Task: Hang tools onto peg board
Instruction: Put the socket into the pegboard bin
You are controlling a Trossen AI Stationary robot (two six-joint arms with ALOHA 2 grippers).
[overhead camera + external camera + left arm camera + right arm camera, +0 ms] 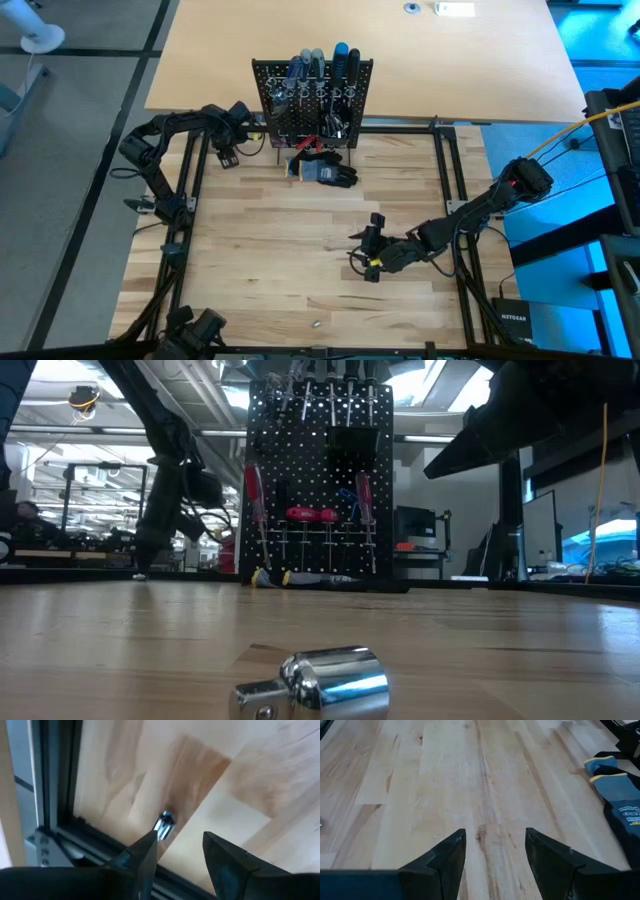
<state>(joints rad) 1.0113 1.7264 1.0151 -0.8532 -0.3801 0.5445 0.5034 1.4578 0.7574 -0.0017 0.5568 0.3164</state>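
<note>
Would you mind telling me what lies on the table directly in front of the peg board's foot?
A dark glove bundle with blue and yellow cuffs lies against the peg board. Whatever is beneath it is covered.

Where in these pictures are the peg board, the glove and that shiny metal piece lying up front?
peg board point(312, 100): high view, on its black perforated face.
glove point(328, 172): high view, on its palm.
shiny metal piece point(335, 682): low view, on its rounded barrel.
</note>
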